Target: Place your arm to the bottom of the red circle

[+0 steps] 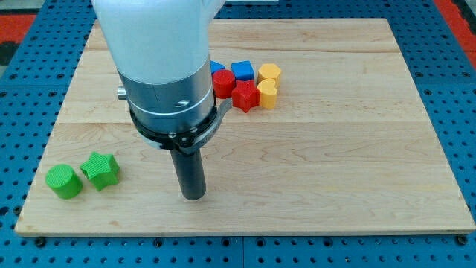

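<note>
The red circle (224, 84) sits in a cluster at the view's top centre, touching a red star (245, 96) on its right. My tip (194, 195) rests on the wooden board (335, 149), well below the red circle and a little to its left, apart from every block. The arm's white and grey body hides part of the cluster's left side.
A blue block (242, 71) and a partly hidden blue block (217, 67) lie above the red ones. Two yellow blocks (269, 73) (267, 94) sit at the cluster's right. A green circle (63, 182) and green star (101, 170) lie at the bottom left.
</note>
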You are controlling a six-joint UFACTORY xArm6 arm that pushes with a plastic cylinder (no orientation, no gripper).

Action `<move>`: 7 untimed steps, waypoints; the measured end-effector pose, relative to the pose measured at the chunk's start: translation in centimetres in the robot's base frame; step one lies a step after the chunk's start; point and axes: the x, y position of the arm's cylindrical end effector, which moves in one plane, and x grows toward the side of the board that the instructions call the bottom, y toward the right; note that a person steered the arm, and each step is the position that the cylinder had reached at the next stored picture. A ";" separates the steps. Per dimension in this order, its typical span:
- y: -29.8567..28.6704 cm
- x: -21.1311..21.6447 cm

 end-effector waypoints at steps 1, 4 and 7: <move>0.0 -0.3; 0.1 -7.2; 1.2 -8.5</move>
